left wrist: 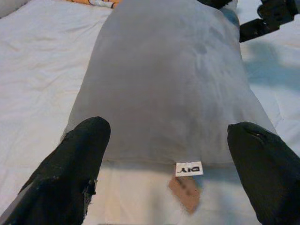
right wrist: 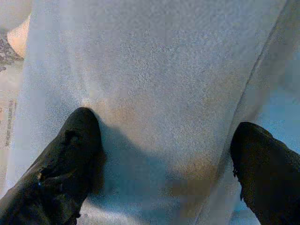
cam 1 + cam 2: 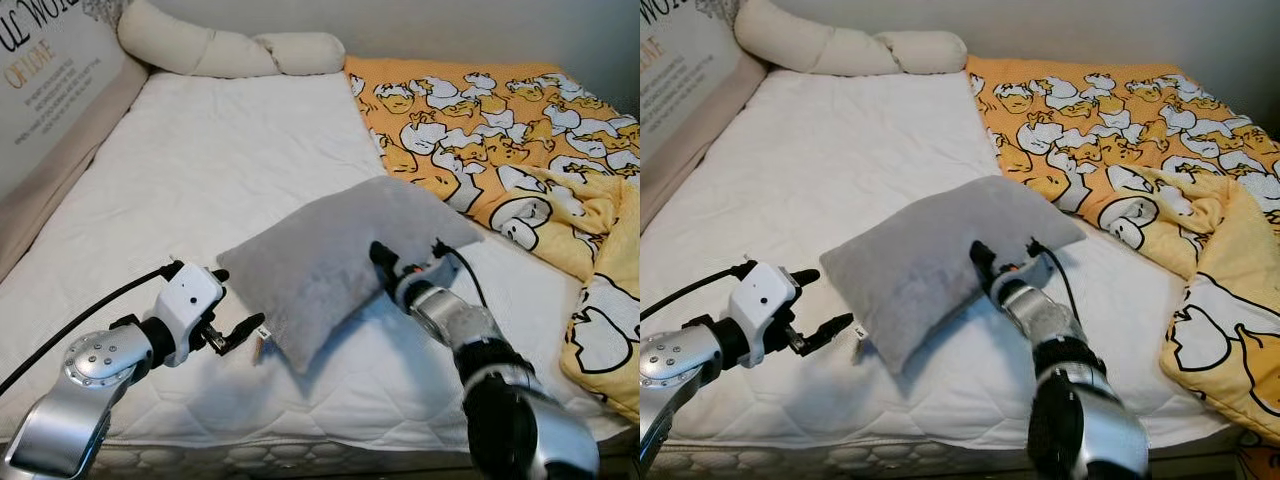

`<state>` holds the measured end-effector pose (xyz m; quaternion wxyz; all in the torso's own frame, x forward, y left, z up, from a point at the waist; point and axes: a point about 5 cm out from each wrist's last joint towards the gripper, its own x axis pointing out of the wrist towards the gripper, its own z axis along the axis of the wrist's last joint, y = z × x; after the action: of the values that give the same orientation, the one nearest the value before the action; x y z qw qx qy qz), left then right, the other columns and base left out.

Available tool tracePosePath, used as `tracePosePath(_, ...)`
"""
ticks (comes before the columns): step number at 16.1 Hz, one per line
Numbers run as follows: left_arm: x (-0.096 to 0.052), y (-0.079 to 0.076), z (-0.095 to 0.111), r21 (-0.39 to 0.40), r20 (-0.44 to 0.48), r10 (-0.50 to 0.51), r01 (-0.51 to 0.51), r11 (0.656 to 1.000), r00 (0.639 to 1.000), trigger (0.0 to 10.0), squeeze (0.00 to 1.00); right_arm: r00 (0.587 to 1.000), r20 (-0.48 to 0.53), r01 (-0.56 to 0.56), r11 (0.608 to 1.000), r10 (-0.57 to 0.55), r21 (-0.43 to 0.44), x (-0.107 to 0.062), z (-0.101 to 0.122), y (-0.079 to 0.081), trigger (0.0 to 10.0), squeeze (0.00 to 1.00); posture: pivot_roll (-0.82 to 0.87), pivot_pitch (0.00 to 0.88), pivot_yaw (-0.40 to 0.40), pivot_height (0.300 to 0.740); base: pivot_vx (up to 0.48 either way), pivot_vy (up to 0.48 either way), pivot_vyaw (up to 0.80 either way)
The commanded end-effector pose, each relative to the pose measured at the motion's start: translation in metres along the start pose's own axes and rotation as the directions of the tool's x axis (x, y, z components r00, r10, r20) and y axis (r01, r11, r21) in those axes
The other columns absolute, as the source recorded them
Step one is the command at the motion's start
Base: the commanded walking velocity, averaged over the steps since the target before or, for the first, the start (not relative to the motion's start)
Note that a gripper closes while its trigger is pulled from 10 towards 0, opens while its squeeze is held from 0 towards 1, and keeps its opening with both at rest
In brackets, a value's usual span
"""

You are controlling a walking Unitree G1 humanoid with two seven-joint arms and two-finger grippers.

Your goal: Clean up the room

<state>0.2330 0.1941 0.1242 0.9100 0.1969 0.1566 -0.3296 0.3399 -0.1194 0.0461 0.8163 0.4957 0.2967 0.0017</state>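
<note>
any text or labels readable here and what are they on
"DIY", upside down in the left wrist view: white tag on the grey pillow.
"OF LOVE" in gold: headboard cushion.
Large dark letters above it are cut off; the small lines beneath are too small to read.

Grey pillow (image 3: 330,262): soft matt plush cloth, fine short nap, with small white sewn label on its left short edge. Mattress (image 3: 200,170): white quilted cloth, matt, stitched in a wavy pattern. Blanket (image 3: 500,140) along the mattress's right edge: thin printed orange cloth, matt, crumpled. Bolster (image 3: 230,48) at the far edge: cream smooth cloth. Arms: brushed silver metal; gripper fingers (image 1: 70,168): black matt plastic, scuffed.
</note>
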Motion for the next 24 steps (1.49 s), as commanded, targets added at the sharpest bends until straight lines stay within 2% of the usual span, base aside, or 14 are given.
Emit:
tracePosePath(1,-0.001,0.001,0.007,0.011,0.015,-0.011,0.011,1.000,1.000,10.0,0.17,0.999,-0.035,0.027,1.000,-0.028,-0.012,0.002,-0.008,-0.002,10.0,0.00,0.03,0.000,-0.047,0.740,0.000,0.000,0.00)
tracePosePath(2,0.000,-0.002,0.008,0.007,0.021,-0.009,0.009,1.000,1.000,10.0,0.18,0.998,-0.052,0.036,0.998,-0.039,-0.053,0.002,-0.010,-0.003,10.0,0.00,0.03,0.000,-0.056,0.740,0.000,0.000,0.00)
tracePosePath(3,0.000,-0.002,0.008,0.005,0.023,-0.007,0.006,1.000,1.000,10.0,0.17,0.998,-0.048,0.040,0.998,-0.043,-0.056,0.003,-0.010,-0.003,7.9,0.00,0.03,0.000,-0.058,0.740,0.000,0.000,0.00)
tracePosePath(4,-0.001,-0.003,0.008,-0.001,0.024,-0.002,0.002,1.000,1.000,10.0,0.18,0.998,-0.039,0.042,0.998,-0.044,-0.042,0.003,-0.010,-0.003,0.0,0.00,0.03,0.000,-0.062,0.740,0.000,0.000,0.00)
tracePosePath(6,-0.001,-0.005,0.007,-0.006,0.019,0.005,-0.005,1.000,1.000,10.0,0.17,0.998,-0.037,0.048,0.998,-0.049,-0.028,0.003,-0.010,-0.004,0.0,0.00,0.03,0.000,-0.067,0.740,0.000,0.000,0.00)
tracePosePath(17,0.005,-0.009,0.007,-0.019,0.020,0.016,-0.016,1.000,1.000,10.0,0.18,0.996,-0.034,0.081,0.992,-0.085,-0.101,0.004,-0.012,-0.008,0.0,0.00,0.03,0.000,-0.073,0.740,0.000,0.000,0.00)
tracePosePath(20,0.007,-0.009,0.007,-0.061,0.017,-0.004,0.005,0.998,1.000,10.0,0.18,0.997,-0.024,0.074,0.992,-0.077,-0.098,0.004,-0.010,-0.007,0.0,0.00,0.03,0.000,-0.065,0.740,0.000,0.000,0.00)
tracePosePath(22,0.009,-0.006,0.012,-0.125,0.045,0.020,-0.014,0.992,0.999,10.0,0.18,0.997,-0.015,0.069,0.993,-0.071,-0.095,0.004,-0.007,-0.005,0.0,0.00,0.03,0.000,-0.066,0.740,0.000,0.000,0.00)
tracePosePath(24,0.010,-0.004,0.012,-0.121,0.047,0.040,-0.034,0.992,0.998,10.0,0.18,0.998,-0.009,0.068,0.994,-0.069,-0.088,0.004,-0.006,-0.003,0.0,0.00,0.03,0.000,-0.063,0.740,0.000,0.000,0.00)
